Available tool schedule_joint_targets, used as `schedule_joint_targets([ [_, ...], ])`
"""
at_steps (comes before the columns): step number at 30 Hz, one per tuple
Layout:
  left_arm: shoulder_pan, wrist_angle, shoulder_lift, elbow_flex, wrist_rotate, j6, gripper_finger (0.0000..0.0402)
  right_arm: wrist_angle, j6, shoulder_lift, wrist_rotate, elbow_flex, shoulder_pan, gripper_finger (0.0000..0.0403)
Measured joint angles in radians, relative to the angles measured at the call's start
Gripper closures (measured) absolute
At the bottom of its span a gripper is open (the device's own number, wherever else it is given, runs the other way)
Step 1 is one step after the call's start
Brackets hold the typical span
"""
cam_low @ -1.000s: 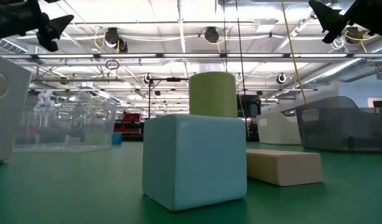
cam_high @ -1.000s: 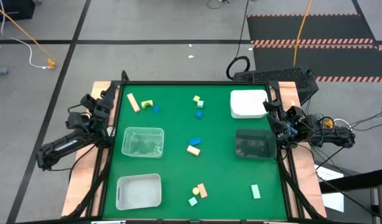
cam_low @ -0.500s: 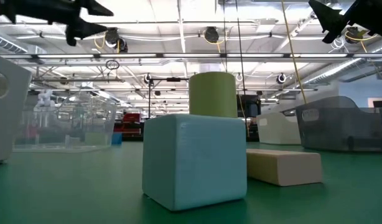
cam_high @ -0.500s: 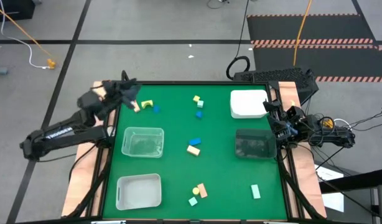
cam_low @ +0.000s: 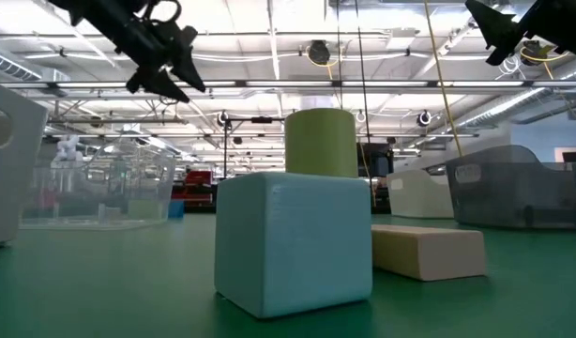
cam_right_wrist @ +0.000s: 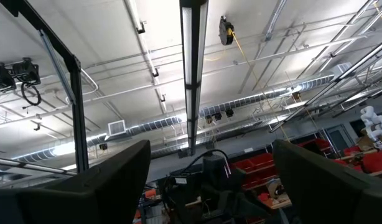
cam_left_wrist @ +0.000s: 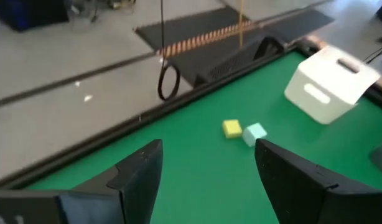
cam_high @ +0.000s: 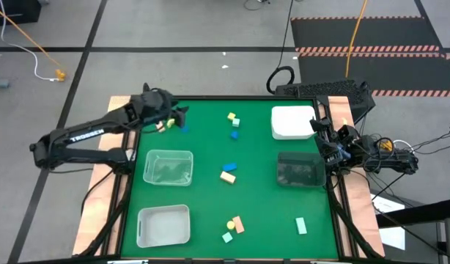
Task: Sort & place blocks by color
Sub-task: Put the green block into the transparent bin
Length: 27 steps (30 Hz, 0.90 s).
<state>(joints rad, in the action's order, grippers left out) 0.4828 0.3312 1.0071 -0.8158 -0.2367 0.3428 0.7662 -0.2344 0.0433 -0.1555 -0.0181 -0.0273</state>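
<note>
Small blocks lie scattered on the green table (cam_high: 262,198). A peach bar (cam_high: 160,126) and a blue cube (cam_high: 184,128) lie at the far left. A yellow cube (cam_high: 231,116) sits beside a mint cube (cam_high: 236,122), and more blocks lie mid-table (cam_high: 228,176) and near the front (cam_high: 234,224). My left gripper (cam_high: 179,115) hovers open above the far-left blocks and touches nothing. Its wrist view shows the yellow cube (cam_left_wrist: 232,128) and mint cube (cam_left_wrist: 254,132) ahead. My right gripper (cam_high: 318,128) waits open at the table's right edge, pointing up.
A clear tub (cam_high: 168,167) and a white tub (cam_high: 163,224) stand on the left. A white tub (cam_high: 293,122) and a dark clear tub (cam_high: 300,170) stand on the right. In the low view a mint cube (cam_low: 293,239) and a pale bar (cam_low: 427,249) fill the foreground.
My left arm has swung from the table's left edge out over the far-left corner, toward the right, and now hangs above the peach bar and blue cube. The blocks have not moved.
</note>
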Motion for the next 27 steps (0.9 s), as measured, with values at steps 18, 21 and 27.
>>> schedule_joint_targets([
  [18,0.07,0.198,0.312,-0.043,0.028,0.146,0.0147,0.0,0.0,0.0,0.0,0.0,0.0,0.0071],
  [21,0.074,0.195,0.355,-0.043,0.071,0.117,0.0147,0.0,0.0,0.0,0.0,0.0,0.0,0.0071],
  [27,0.099,0.236,0.396,-0.043,0.078,0.094,0.0147,0.0,0.0,0.0,0.0,0.0,0.0,0.0071],
])
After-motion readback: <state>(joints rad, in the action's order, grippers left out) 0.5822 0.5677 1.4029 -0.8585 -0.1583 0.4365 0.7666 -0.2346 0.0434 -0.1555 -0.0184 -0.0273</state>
